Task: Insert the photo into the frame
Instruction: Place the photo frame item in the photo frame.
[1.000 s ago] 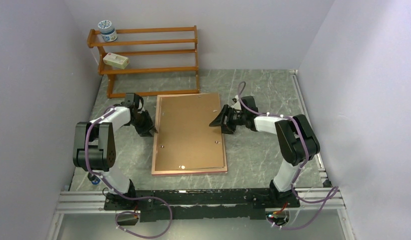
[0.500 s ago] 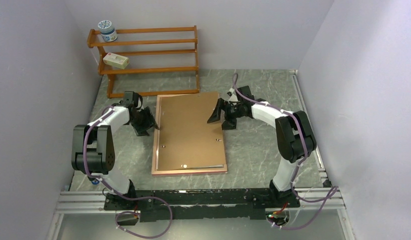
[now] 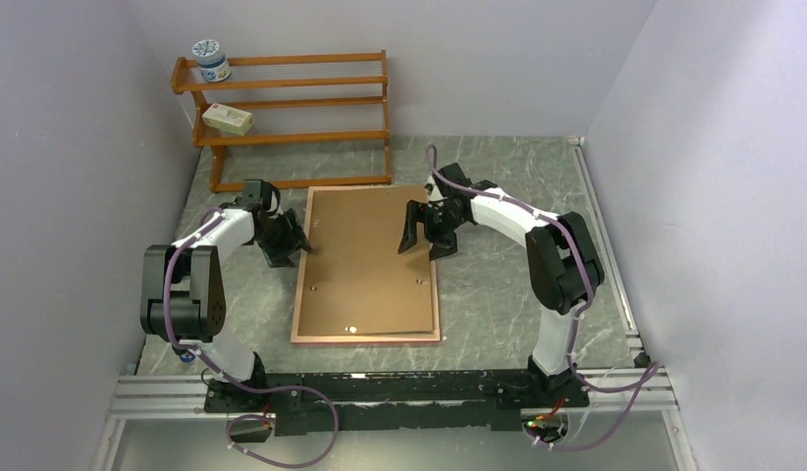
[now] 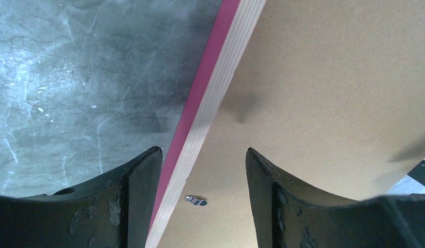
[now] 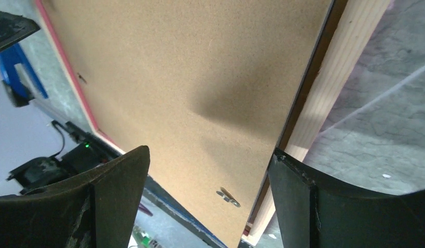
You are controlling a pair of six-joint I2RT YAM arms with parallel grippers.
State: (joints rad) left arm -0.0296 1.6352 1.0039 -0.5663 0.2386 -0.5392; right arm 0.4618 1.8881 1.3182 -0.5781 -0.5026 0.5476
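Observation:
The frame lies back-up on the table; only its thin pink rim shows. The brown hardboard backing lies inside it, covering the opening. The photo is hidden. My left gripper is open and empty at the frame's left edge. In the left wrist view its fingers straddle the frame's pink and pale rim, with the backing to the right. My right gripper is open and empty over the backing's right part. The right wrist view shows the backing and the frame's pale right rim.
A wooden slatted rack stands at the back left, holding a jar and a small box. Small metal tabs sit on the backing. Walls close in left and right. A metal rail runs along the near edge.
My right gripper has turned, barely shifting, over the backing. The skewed backing has slid left but still lies slightly askew inside the frame. The left gripper has barely moved.

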